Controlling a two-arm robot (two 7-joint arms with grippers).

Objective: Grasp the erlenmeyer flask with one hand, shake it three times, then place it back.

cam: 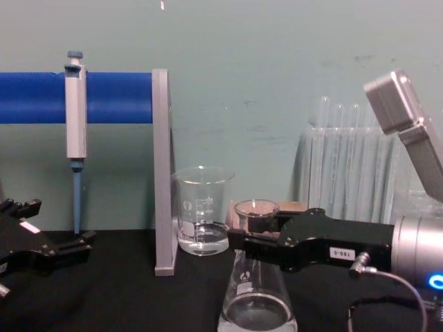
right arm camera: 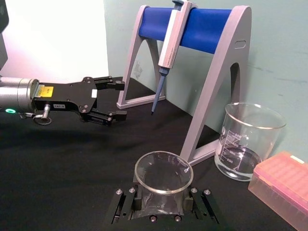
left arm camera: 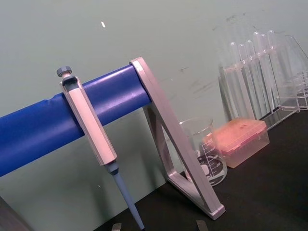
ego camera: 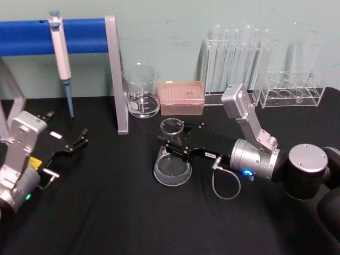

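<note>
The erlenmeyer flask (ego camera: 171, 162) is clear glass with a little liquid and stands upright on the black table near its middle. My right gripper (ego camera: 173, 137) reaches in from the right at neck height. Its black jaws sit on either side of the narrow neck, just under the flared rim (right arm camera: 163, 172), and press against the glass. From the side, the flask (cam: 256, 297) has its wide base low on the table while the hand (cam: 257, 234) holds the neck. My left gripper (ego camera: 79, 139) rests at the left of the table, open and empty.
A glass beaker (ego camera: 142, 91) and a pink tip box (ego camera: 182, 98) stand just behind the flask. A pipette (ego camera: 60, 50) hangs on the blue-barred stand (ego camera: 114, 74) at back left. Test tube racks (ego camera: 239, 58) (ego camera: 295, 87) line the back right.
</note>
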